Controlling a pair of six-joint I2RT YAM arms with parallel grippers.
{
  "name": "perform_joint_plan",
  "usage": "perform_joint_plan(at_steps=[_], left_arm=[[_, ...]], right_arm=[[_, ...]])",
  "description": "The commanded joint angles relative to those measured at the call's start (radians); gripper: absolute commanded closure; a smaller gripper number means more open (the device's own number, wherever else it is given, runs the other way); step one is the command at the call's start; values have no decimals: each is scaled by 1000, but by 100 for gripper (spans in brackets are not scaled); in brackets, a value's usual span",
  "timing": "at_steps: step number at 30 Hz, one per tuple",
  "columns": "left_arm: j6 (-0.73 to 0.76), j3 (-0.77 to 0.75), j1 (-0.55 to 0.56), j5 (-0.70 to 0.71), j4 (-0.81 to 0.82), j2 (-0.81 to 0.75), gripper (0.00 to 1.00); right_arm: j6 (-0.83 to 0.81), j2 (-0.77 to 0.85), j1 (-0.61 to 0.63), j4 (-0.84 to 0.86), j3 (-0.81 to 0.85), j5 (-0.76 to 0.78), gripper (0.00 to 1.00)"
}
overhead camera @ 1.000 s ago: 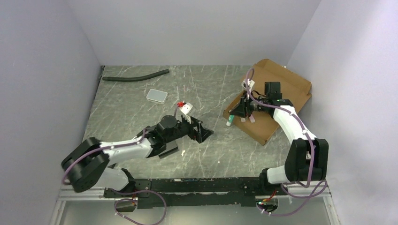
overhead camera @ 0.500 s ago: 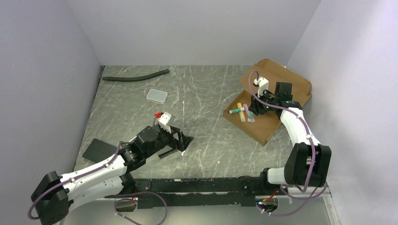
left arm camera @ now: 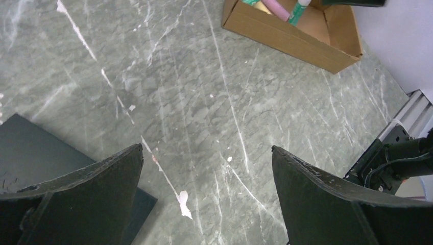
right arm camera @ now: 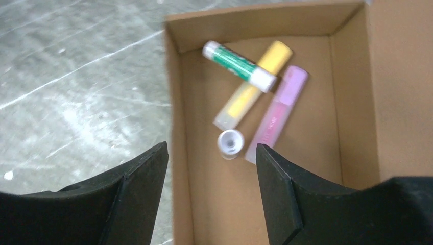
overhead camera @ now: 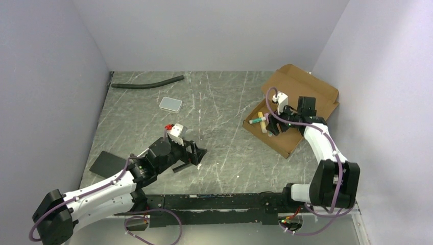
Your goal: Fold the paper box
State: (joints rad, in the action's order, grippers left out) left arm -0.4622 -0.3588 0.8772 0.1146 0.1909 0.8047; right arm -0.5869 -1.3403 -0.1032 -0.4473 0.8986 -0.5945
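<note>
The paper box (overhead camera: 306, 84) is a brown cardboard mailer at the back right, its lid leaning open toward the wall. In the right wrist view the box (right arm camera: 352, 92) holds a green-and-white tube (right arm camera: 237, 65), a yellow tube (right arm camera: 253, 84), a pink tube (right arm camera: 278, 112) and a second green-and-white tube, seen end-on. My right gripper (overhead camera: 270, 125) (right arm camera: 212, 145) hovers open over the box's left end with nothing between its fingers. My left gripper (overhead camera: 199, 157) (left arm camera: 207, 147) stands wide open over bare table near the front, far from the box (left arm camera: 286, 35).
A black slab (overhead camera: 107, 162) lies at the front left, and another (left arm camera: 30, 143) lies under the left fingers. A black hose (overhead camera: 148, 82) and a clear plastic lid (overhead camera: 170, 104) lie toward the back left. Walls close in on three sides.
The left arm pulled back toward the near left and its jaws opened fully; a black slab now shows at the left. The right gripper's jaws widened over the box.
</note>
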Motion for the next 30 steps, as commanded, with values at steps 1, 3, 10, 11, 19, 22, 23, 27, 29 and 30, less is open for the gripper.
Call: perform_joint_plan(at_steps=[1, 3, 10, 11, 19, 22, 23, 27, 29, 30], left_arm=[[-56, 40, -4, 63, 14, -22, 1], [-64, 57, -6, 59, 31, -34, 1], [-72, 60, -6, 57, 28, -40, 0], [-73, 60, -6, 55, 30, -38, 1], [-83, 58, -7, 58, 26, -26, 1], [-85, 60, -7, 68, 23, -28, 0], [-84, 62, -6, 70, 23, -28, 1], [-90, 66, -7, 77, 25, -23, 1], [-93, 66, -7, 81, 27, -18, 0], [-94, 66, -6, 81, 27, -17, 1]], right_arm=[[-241, 165, -3, -13, -88, -233, 30], [-336, 240, -3, -11, -146, -288, 21], [-367, 350, 7, 54, -266, -229, 9], [-363, 339, 10, 49, -259, -207, 9], [-302, 226, 74, 31, -210, -58, 11], [-299, 200, 88, 20, -198, -34, 11], [-296, 198, 89, 21, -196, -32, 11], [-279, 190, 94, 30, -194, -9, 11], [-268, 179, 95, 26, -188, 2, 11], [-261, 173, 96, 26, -184, 9, 12]])
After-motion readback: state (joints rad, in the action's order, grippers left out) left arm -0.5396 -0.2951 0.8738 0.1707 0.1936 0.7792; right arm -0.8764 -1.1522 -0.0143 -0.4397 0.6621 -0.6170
